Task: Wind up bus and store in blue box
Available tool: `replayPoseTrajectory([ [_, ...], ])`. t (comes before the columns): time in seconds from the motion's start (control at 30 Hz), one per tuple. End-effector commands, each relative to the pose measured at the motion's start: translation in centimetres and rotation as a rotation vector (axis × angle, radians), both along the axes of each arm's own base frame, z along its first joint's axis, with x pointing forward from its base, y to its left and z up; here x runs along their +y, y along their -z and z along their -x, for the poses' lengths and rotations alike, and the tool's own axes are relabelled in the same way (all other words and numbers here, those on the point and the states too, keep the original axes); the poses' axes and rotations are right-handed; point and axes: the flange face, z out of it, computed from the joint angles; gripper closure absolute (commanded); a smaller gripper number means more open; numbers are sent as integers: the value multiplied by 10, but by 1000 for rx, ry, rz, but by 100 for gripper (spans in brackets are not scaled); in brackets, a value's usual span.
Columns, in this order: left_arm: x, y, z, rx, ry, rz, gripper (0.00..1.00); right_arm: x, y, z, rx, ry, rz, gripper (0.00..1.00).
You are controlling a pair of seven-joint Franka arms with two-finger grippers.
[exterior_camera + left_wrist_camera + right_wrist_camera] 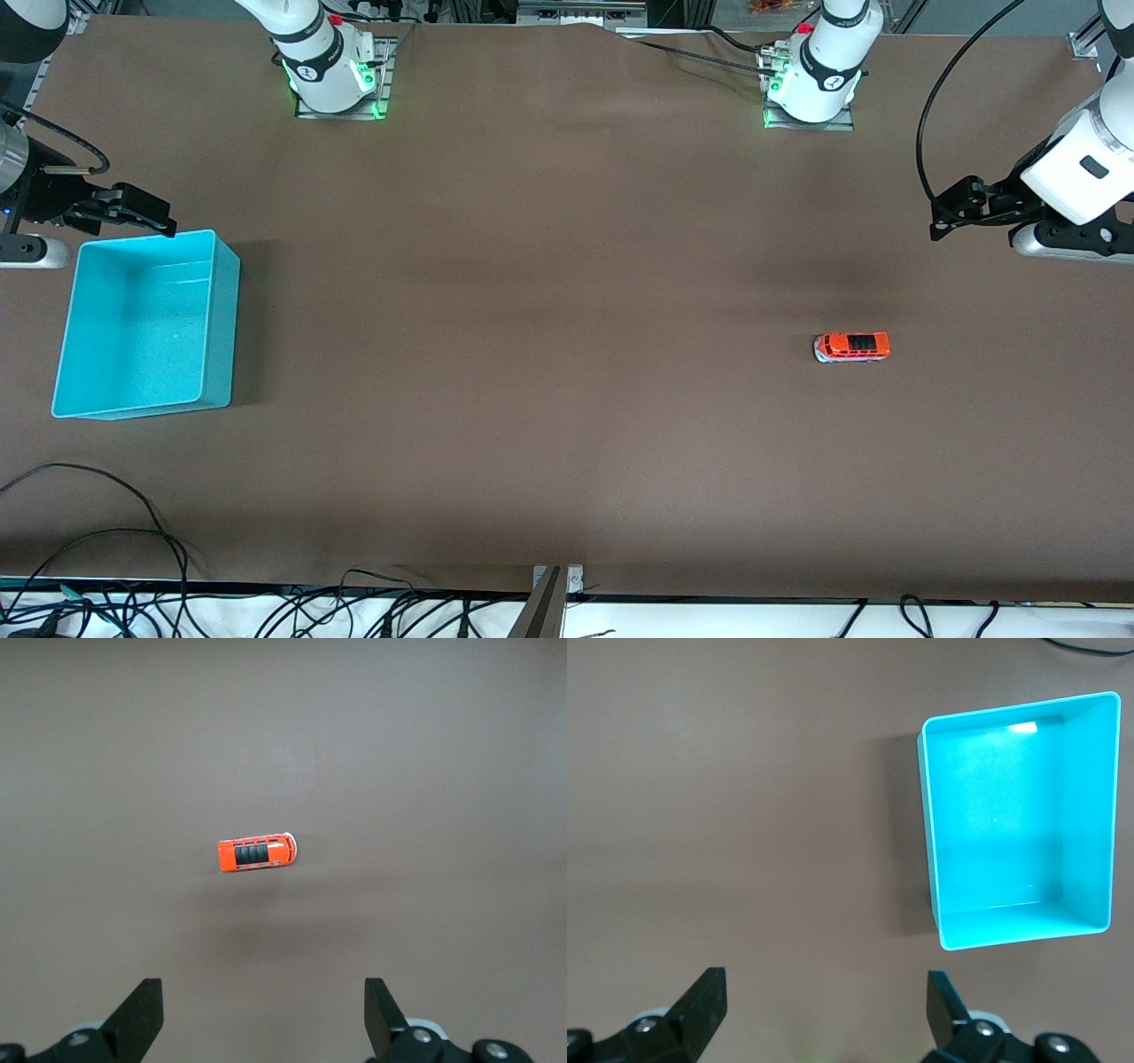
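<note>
A wide brown desk [549, 354] fills the scene, its matte covering slightly rippled along the edge where the two white robot bases are bolted down. Black cables [106, 567] loop along the edge nearest the front camera, spilling over a white strip below it. The blue box [142, 328] stands open and upright at the right arm's end of the desk, about midway between the two long edges, with nothing inside it. The bus [851, 346] sits on its wheels toward the left arm's end, well apart from the box, lying lengthwise along the desk with its dark roof panel up. The right tool [133, 213] hangs in the air over the desk at the box's rim nearest the robot bases, its black fingers [700, 1005] spread wide and holding nothing. The left tool [961, 208] hangs over bare desk near the left arm's end, also with fingers [137, 1014] spread wide and empty, well apart from the bus.
</note>
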Motion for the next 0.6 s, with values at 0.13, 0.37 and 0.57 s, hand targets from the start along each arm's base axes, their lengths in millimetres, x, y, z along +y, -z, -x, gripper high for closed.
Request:
replayPoseTrajectory([
  [0.13, 0, -6, -4, 4, 4, -29, 0, 1, -6, -2, -6, 2, 22, 0],
  [0.37, 0, -6, -4, 4, 4, -29, 0, 1, -6, -2, -4, 2, 21, 0],
  [0.57, 0, -6, -4, 4, 4, -29, 0, 2, -6, -2, -4, 0, 20, 0],
])
